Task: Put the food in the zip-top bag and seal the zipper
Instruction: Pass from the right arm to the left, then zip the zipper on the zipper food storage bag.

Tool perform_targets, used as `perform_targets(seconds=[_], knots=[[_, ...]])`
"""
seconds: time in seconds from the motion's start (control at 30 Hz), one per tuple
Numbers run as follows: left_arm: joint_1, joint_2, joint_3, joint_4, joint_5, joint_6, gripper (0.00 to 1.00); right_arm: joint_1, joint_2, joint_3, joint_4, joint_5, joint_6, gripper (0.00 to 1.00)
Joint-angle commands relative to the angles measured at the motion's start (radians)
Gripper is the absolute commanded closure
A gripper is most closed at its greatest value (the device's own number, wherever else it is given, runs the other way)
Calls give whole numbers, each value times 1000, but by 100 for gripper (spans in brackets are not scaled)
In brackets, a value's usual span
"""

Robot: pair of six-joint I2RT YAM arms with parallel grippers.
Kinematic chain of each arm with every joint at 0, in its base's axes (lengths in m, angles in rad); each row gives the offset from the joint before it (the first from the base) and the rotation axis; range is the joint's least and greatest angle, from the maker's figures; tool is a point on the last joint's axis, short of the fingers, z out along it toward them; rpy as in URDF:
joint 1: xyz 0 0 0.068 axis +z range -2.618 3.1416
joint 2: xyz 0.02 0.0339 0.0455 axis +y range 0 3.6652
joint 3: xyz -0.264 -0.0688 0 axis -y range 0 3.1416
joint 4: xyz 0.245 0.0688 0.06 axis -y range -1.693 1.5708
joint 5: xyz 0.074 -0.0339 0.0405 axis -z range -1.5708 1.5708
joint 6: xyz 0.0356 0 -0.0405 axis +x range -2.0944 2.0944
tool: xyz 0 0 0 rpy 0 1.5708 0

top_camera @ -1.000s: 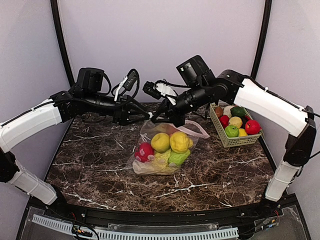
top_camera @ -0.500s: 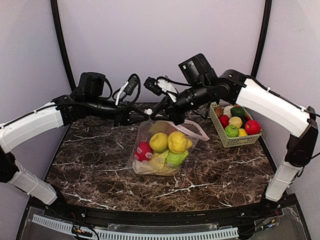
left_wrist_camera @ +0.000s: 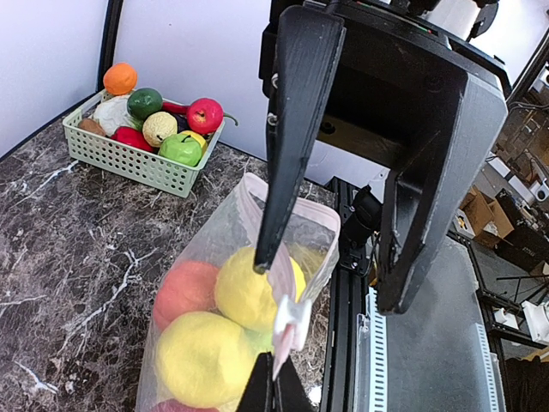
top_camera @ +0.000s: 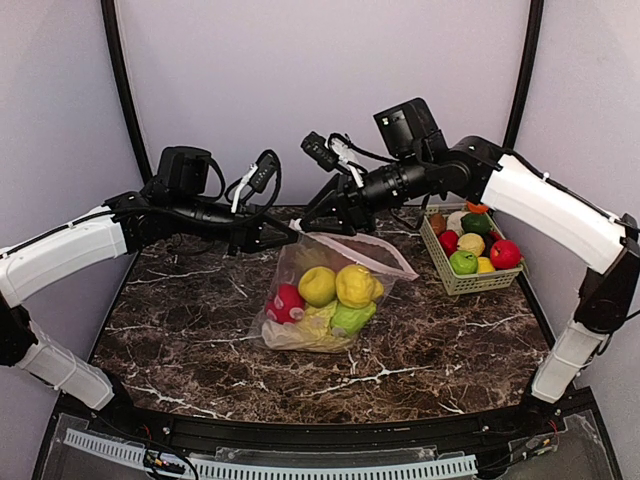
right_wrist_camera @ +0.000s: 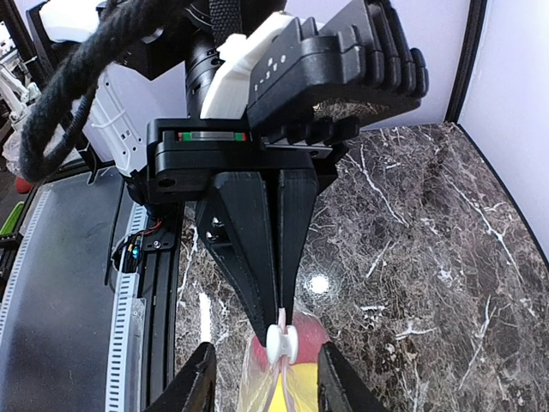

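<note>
While one zip-top bag (top_camera: pixel 300 262) sits mid-worktop (top_camera: pixel 200 320), base toward the near edge and mouth raised toward the far edge, it holds six pieces of food (top_camera: pixel 318 285): two yellow, two red, one green, one pale cabbage. Its zipper (left_wrist_camera: pixel 285 292) runs left to right. The left gripper (left_wrist_camera: pixel 274 390) pinches that strip. The right gripper (right_wrist_camera: pixel 264 378) stands parted around the slider tab (right_wrist_camera: pixel 281 342). One basket (top_camera: pixel 470 282) sits far right.

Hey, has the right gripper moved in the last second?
Yes. The right gripper has opened and lifted slightly, its fingers parted around the zip-top bag's slider tab.
</note>
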Motion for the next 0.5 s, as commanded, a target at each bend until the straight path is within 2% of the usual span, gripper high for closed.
perform_targets(seconds=[0.0, 0.47], knots=[[0, -34, -10, 28, 2, 3, 99, -5, -1, 7, 43, -40, 16, 63], [0, -35, -8, 23, -4, 4, 99, -5, 45, 27, 38, -51, 16, 72]])
